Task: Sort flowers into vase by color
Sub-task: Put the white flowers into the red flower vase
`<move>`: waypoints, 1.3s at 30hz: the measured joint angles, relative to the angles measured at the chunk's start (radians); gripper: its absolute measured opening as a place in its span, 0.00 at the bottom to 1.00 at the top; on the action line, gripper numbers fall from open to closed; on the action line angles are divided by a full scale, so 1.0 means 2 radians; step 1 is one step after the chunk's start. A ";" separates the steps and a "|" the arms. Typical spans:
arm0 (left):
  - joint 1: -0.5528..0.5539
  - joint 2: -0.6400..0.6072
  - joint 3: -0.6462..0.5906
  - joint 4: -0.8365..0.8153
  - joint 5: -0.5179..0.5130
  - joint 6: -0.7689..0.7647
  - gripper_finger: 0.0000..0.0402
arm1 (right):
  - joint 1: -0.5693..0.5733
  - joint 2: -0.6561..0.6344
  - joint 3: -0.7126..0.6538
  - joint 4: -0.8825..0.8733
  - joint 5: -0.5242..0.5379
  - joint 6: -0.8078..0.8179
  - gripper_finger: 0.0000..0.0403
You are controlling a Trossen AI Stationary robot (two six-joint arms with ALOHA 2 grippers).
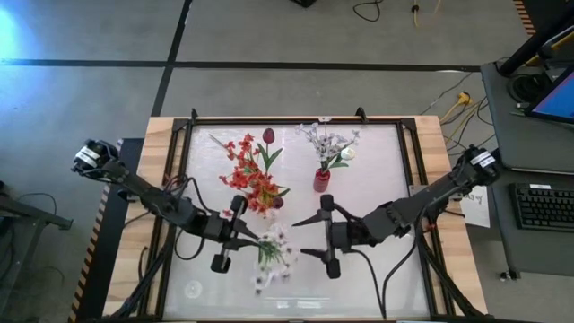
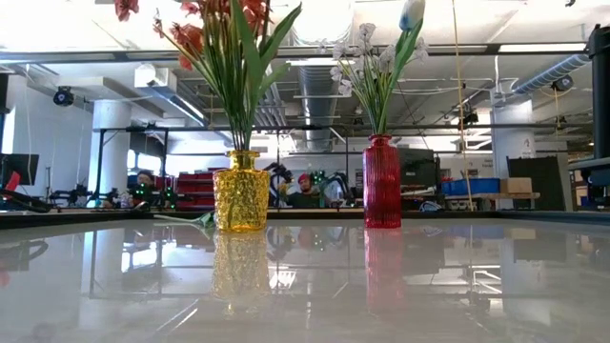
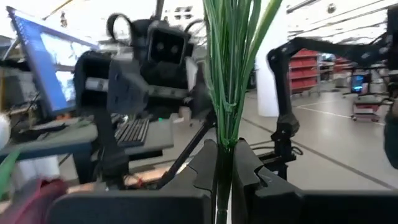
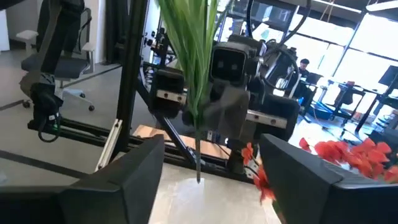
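A white small-blossom spray with a green stem stands upright in my left gripper, which is shut on it over the table's near middle. My right gripper is open and faces it from the right. In the right wrist view its fingers stand wide on either side of the stem without touching it. A yellow vase holds red-orange sprays and a dark red tulip. A red vase holds white sprays and a white bud. Neither gripper shows in the low view. My left gripper pinches the spray's stem between its two fingers, low on the stem below the leaves. The fingers come level from the table's left and lie across it. The spray is upright and lifted clear, with its bare lower end hanging free under the fingers.
Both vases stand side by side toward the far middle of the glossy table, the yellow one left of the red. Raised rails run along the table's sides. A desk with a keyboard is off to the right.
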 joint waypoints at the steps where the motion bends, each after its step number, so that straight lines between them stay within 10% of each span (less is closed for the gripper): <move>1: -0.003 -0.001 -0.002 -0.001 -0.009 -0.003 0.00 | 0.000 0.007 0.011 -0.012 0.000 -0.004 0.66; 14: -0.041 0.035 0.002 0.008 -0.128 0.000 0.00 | -0.004 0.114 0.123 0.022 -0.012 -0.057 0.78; 29: -0.049 0.057 0.013 0.009 -0.136 -0.001 0.00 | -0.002 0.140 0.155 0.020 -0.012 -0.053 0.06; 39: -0.052 0.047 0.025 -0.026 -0.148 -0.007 0.27 | -0.002 0.125 0.154 -0.034 -0.012 -0.038 0.04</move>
